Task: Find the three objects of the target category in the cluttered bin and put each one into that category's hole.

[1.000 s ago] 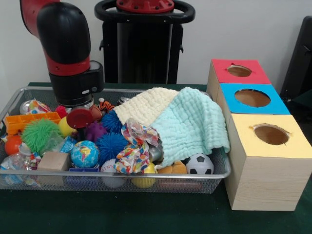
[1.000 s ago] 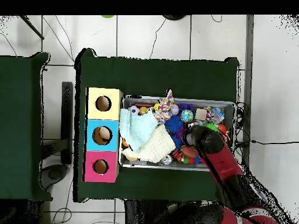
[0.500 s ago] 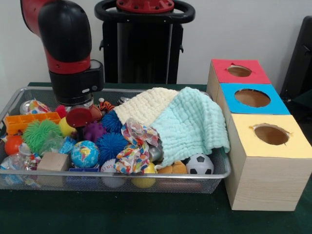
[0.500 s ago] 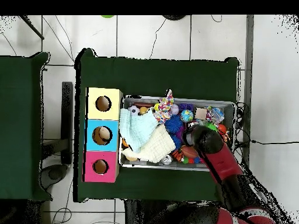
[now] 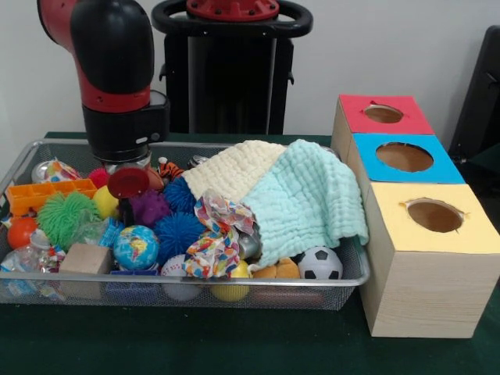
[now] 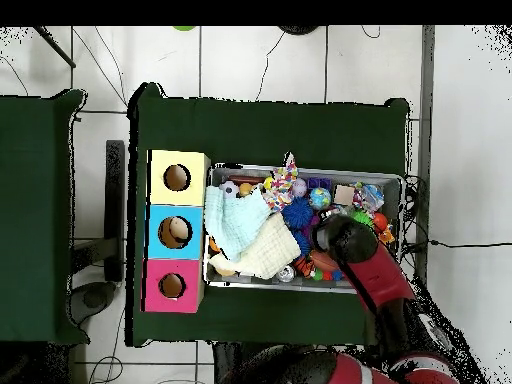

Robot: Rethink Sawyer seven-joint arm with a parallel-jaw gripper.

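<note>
The wire mesh bin is full of toys; it also shows in the overhead view. My gripper hangs over the bin's left part, with a dark red round piece that is part of it. I cannot tell whether it holds anything. From above, the arm covers it. One clear wrinkly plastic piece lies at the bin's front left corner, and another lies beside the green spiky ball. The hole in the red-topped box is the farthest of the three, well to the right of my gripper.
A cream cloth and a mint cloth cover the bin's right half. Blue spiky balls, a globe ball, dotted paper, a wooden block and a small football crowd the bin. The blue-topped and yellow-topped boxes stand nearer.
The arm has risen a little and shifted slightly right in the front view. The dark red round piece has risen with it.
</note>
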